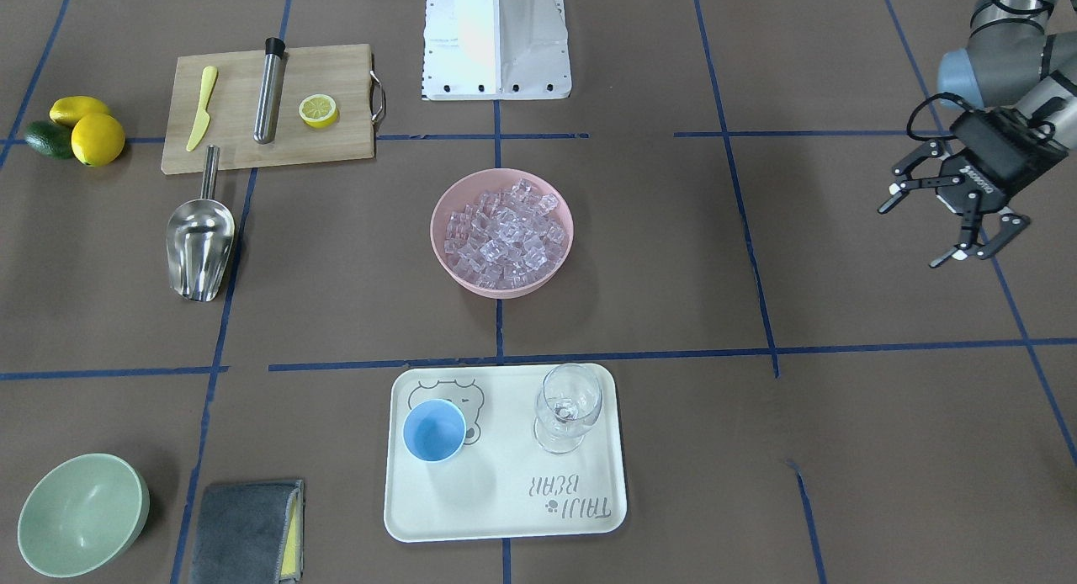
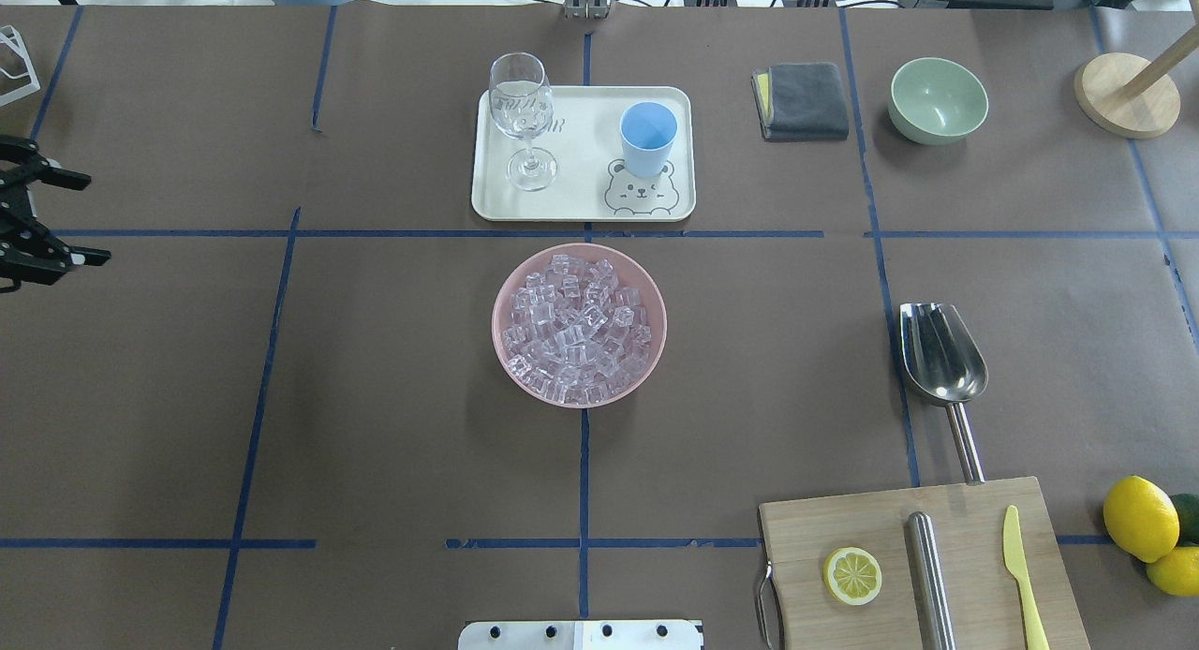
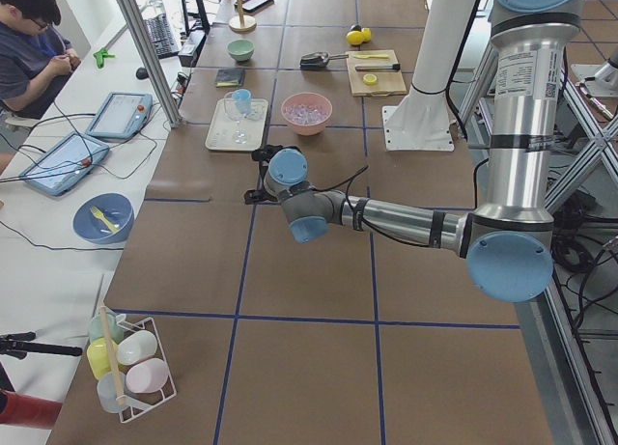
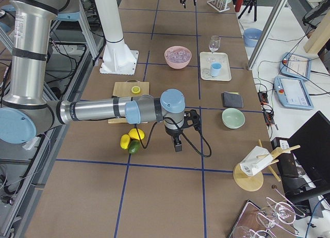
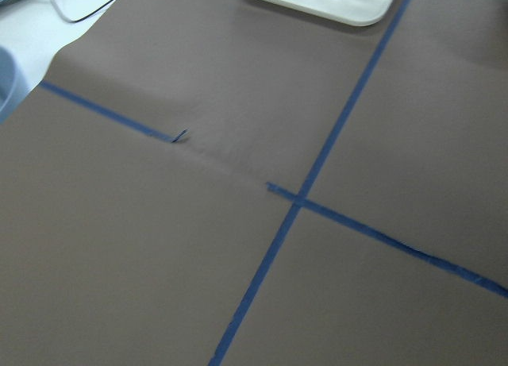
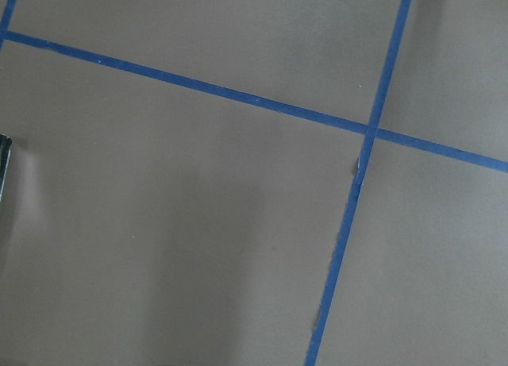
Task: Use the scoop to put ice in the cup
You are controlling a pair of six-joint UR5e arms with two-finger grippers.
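Note:
The ice (image 2: 578, 336) is a pile of clear cubes in a pink bowl (image 2: 504, 299) at the table's middle. The light-blue cup (image 2: 648, 137) stands upright and empty on a white tray (image 2: 581, 205) beyond the bowl. The steel scoop (image 2: 941, 355) lies flat on the table at the right, its handle towards the cutting board. My left gripper (image 1: 951, 222) is open and empty, far off to the left of the bowl. My right gripper (image 4: 178, 144) shows only in the exterior right view, beside the lemons; it is open.
A wooden cutting board (image 2: 843, 519) at the near right holds a lemon half (image 2: 852, 575), a steel cylinder (image 2: 927, 575) and a yellow knife (image 2: 1021, 575). A wine glass (image 2: 523, 116) stands on the tray. A grey cloth (image 2: 804, 99), green bowl (image 2: 938, 99) and lemons (image 2: 1140, 517) lie at the right.

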